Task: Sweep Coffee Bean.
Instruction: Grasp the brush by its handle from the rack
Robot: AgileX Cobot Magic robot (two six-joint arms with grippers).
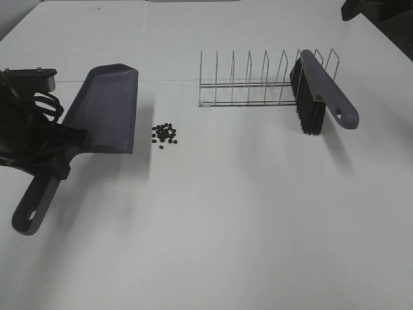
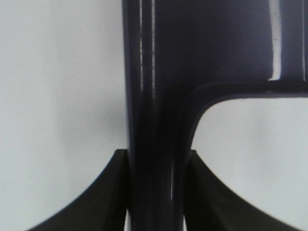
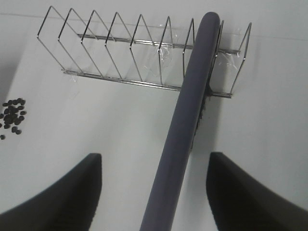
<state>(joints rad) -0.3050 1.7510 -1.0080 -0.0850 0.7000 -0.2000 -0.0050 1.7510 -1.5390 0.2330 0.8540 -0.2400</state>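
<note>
Tabletop scene at the start of a sweeping job: the step in hand appears to be picking up the brush, and no sweeping has begun. The right gripper [image 3: 154,161] hovers over the brush [image 3: 185,120], which stands leaning in a wire rack [image 3: 120,48]. Its two dark fingers [image 3: 82,192] are spread wide on either side of the grey handle, with bare table showing between each finger and the handle, so it is open and holds nothing. The left gripper [image 2: 156,154] is closed tight on the dustpan [image 1: 106,106], clamping the narrow neck of its handle from both sides. The pan is held tilted above the white table [image 1: 226,226], stretching out ahead of this gripper. The beans [image 1: 164,134], a small dark cluster, lie just past the pan's open edge, beyond the left gripper and well off to the side of the right one. The next move likely calls for the right fingers to pinch the handle squarely, then lift the brush free of the rack wires without dragging the rack along.
</note>
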